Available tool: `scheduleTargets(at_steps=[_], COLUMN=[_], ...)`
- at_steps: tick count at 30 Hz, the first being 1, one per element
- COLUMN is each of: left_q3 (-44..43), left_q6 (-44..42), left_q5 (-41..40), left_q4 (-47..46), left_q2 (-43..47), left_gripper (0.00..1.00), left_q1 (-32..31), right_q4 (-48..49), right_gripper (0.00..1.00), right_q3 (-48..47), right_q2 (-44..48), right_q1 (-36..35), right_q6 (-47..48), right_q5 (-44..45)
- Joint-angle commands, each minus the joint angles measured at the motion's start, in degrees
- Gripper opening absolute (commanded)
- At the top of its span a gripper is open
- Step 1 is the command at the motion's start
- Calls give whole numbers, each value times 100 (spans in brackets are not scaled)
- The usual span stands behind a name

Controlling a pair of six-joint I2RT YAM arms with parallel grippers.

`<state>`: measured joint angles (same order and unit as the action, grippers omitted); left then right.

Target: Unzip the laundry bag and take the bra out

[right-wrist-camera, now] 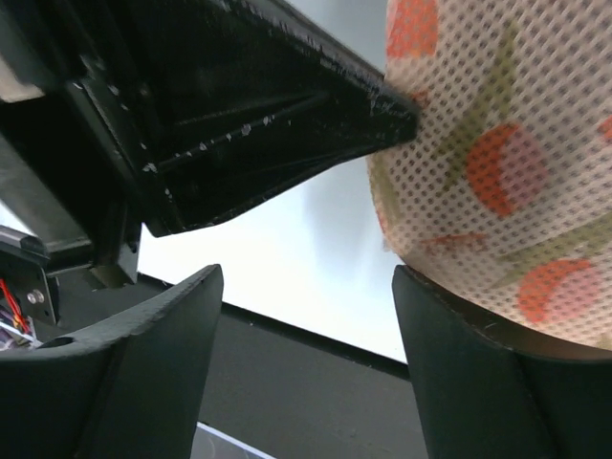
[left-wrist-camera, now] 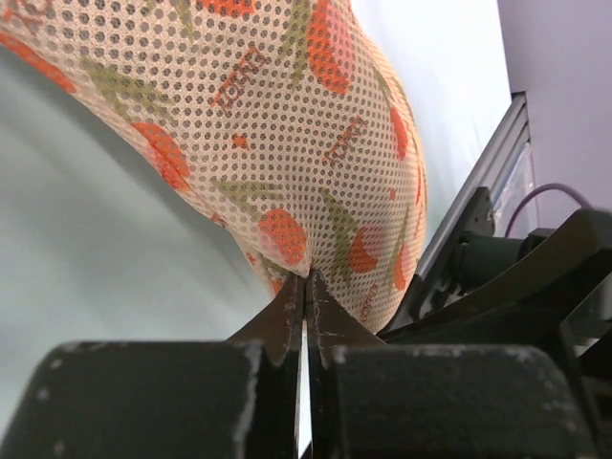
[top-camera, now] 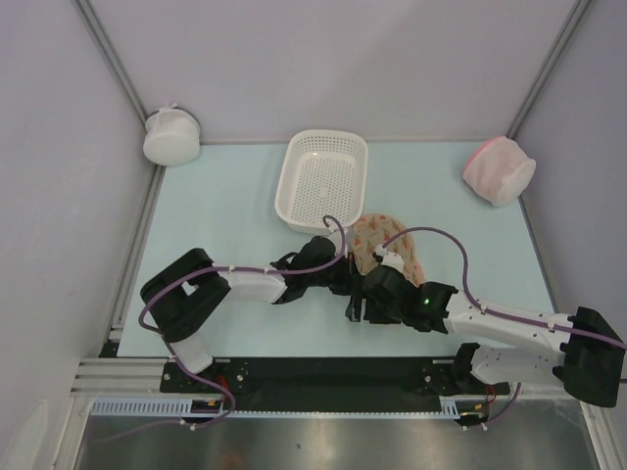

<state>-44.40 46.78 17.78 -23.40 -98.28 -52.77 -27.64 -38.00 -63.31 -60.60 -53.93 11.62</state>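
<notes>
Left fingers [left-wrist-camera: 302, 298]: pressed tight together, pinching a small fold of mesh at the low tip of the laundry bag [left-wrist-camera: 287, 143]. The grip looks thin, only at the very points.

Right fingers [right-wrist-camera: 143, 373]: standing wide with nothing between them. The bag's printed mesh bulges at 2 o'clock in the right wrist view and lies beyond and outside one finger. The black body of the left arm's wrist fills 11 o'clock.

From above, both arms meet at the bag's 6 o'clock end. The bag lies on the counter [top-camera: 225, 206] with its near end held up, at 5 o'clock from the white basket [top-camera: 323, 181] and just beside it.

Bra: not in sight, presumably zipped inside.

Step in hand, as I judge it: anchoring the bag before unzipping. The zip pull may be the pale speck near the right wrist, but the view is too poor to say.

Next move calls for the right fingers to find and nip that pull, then draw it along the seam away from the left pinch, which must hold.
</notes>
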Motion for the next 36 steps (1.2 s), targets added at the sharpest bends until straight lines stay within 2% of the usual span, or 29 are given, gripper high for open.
scheduleTargets(at_steps=[1,13,20,27,34,36], left_q3=[-393,-376,-376,-376,-411,-420], left_q6=[322,718,779,806,815,815], left_q5=[-186,-346,-161,-100,-3,-3], left_q4=[37,11,-68,-112,-121,-130], left_q2=[212,494,476,512,503,503], left_gripper=[0,0,0,0,0,0], left_q1=[-66,-102,-163,-189,-198,-190], right_q4=[-242,-497,-584,-673,-743,-761], right_gripper=[75,64,50,44,43,39], right_q3=[-243,-138,-138,-85,-85,-85], right_q2=[126,205,170,187,117,91], right_q1=[-119,-145,-145,-145,-145,-145], right_q6=[-425,-1005,-1058,-1049,-988,-979], right_q5=[420,1413,1817,2169,2406,2442])
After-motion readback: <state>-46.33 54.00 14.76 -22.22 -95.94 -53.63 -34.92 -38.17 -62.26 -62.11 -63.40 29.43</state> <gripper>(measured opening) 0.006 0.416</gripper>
